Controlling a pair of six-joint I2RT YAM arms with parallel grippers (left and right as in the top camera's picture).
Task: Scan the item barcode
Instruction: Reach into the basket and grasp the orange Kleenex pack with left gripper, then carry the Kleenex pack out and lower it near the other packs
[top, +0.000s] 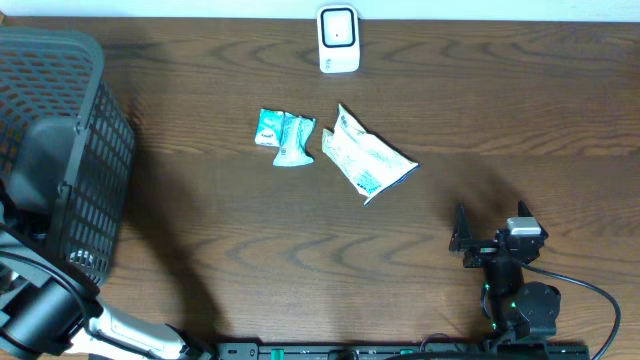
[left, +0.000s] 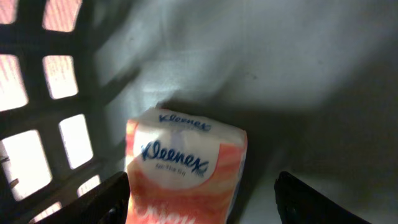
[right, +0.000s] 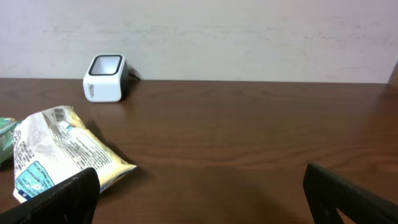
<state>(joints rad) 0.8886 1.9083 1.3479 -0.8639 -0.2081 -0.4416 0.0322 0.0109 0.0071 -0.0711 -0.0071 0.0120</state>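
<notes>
A dark, wood-grained table (top: 200, 250) is seen from above, and a pale, plain wall (right: 249, 37) is seen behind its far edge. A black lattice basket (top: 100, 130) is set at the table's left end.

The Kleenex pack (left: 180, 165) is found inside that basket, lying on its grey floor close to the lattice wall. It is wrapped in white and orange film, with the blue brand name printed twice on the face turned to the camera. The left gripper (left: 199, 196) is held over it with its fingers (left: 106, 199) spread and the pack between them. One finger is just beside the pack, though contact cannot be told, and a clear gap is left at the other.

The white barcode scanner (top: 338, 40) is stood at the far edge, mid-table. In front of it, teal packets (top: 285, 132) and a crumpled white snack bag (top: 365, 160) are laid just beside each other. The right gripper (top: 490, 225) is held near the front right, spread wide with nothing between its fingers. The pack is separated from the scanner by the basket's wall.
</notes>
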